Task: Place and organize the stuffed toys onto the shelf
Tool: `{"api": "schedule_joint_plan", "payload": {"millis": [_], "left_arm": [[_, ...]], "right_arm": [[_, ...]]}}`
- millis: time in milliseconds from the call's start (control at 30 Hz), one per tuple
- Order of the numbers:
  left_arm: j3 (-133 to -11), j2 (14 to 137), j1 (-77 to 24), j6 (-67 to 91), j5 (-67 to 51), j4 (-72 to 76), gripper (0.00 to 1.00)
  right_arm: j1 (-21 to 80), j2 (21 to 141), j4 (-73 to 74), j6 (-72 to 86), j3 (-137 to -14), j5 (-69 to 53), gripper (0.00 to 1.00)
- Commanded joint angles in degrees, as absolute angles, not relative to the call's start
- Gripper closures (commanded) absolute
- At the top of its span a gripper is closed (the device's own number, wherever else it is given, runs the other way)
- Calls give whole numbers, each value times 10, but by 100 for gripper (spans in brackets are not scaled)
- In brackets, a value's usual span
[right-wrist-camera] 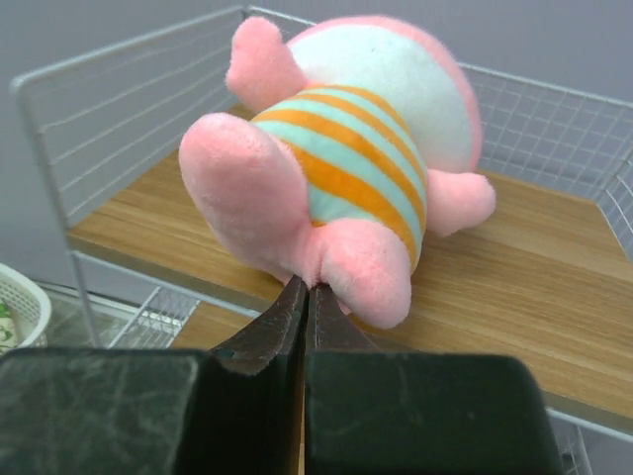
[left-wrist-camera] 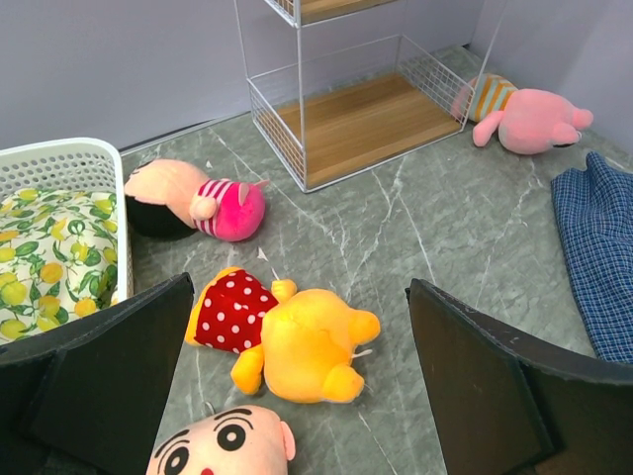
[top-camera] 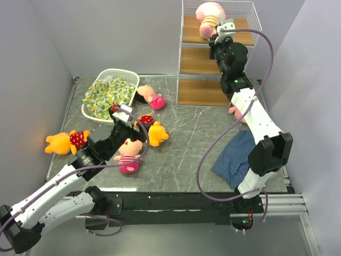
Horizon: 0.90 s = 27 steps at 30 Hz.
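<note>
A pink striped piglet (top-camera: 209,18) lies on the top board of the shelf (top-camera: 198,64). My right gripper (top-camera: 219,36) is shut, its tips pinching the piglet's rear seam; the right wrist view shows the gripper (right-wrist-camera: 309,292) and piglet (right-wrist-camera: 346,168). The second piglet (top-camera: 234,111) lies on the table behind the right arm. My left gripper (left-wrist-camera: 297,396) is open and empty above a bear (left-wrist-camera: 297,336), with one doll's head (left-wrist-camera: 223,445) just below it. The other doll (top-camera: 152,97) lies near the basket. The other bear (top-camera: 66,141) lies at the far left.
A white lattice basket (top-camera: 130,77) with green-yellow cloth (top-camera: 106,96) stands at the back left. A blue plaid cloth (top-camera: 237,154) lies at the right, under the right arm. Grey walls close in both sides. The shelf's lower boards (left-wrist-camera: 366,119) are bare.
</note>
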State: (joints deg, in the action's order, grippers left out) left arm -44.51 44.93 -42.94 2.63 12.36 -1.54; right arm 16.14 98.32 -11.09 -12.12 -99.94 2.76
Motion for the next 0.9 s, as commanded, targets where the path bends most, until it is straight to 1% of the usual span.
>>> {"api": "schedule_joint_plan", "payload": {"millis": [0, 167, 300, 433, 567, 600, 733, 767, 800, 833, 867], "left_arm": [[-462, 450, -430, 31, 130, 2, 4], [-462, 452, -429, 31, 129, -12, 3], [-463, 452, -430, 30, 127, -11, 4], [-463, 452, -430, 31, 126, -11, 4], [-463, 454, -429, 31, 124, -11, 4], [-464, 454, -429, 31, 124, -12, 4], [-464, 456, -430, 31, 125, -14, 4], [-464, 456, -429, 31, 127, -14, 4], [-464, 455, -430, 31, 127, -14, 4], [-463, 454, -429, 30, 127, -13, 4], [-462, 453, -430, 30, 129, -13, 4]], "right_arm": [[162, 934, -196, -136, -965, -34, 100], [162, 933, -209, -138, -957, -60, 100], [162, 948, -195, -134, -977, -60, 100], [165, 970, -179, -115, -1012, -32, 100], [182, 986, -187, -111, -1019, -1, 100], [188, 989, -189, -112, -1020, 29, 100], [205, 1015, -171, -115, -1058, 73, 100], [208, 1022, -159, -113, -1064, 78, 99], [209, 1023, -156, -113, -1068, 81, 95], [209, 1020, -156, -111, -1064, 83, 90], [210, 1015, -162, -111, -1060, 86, 80]]}}
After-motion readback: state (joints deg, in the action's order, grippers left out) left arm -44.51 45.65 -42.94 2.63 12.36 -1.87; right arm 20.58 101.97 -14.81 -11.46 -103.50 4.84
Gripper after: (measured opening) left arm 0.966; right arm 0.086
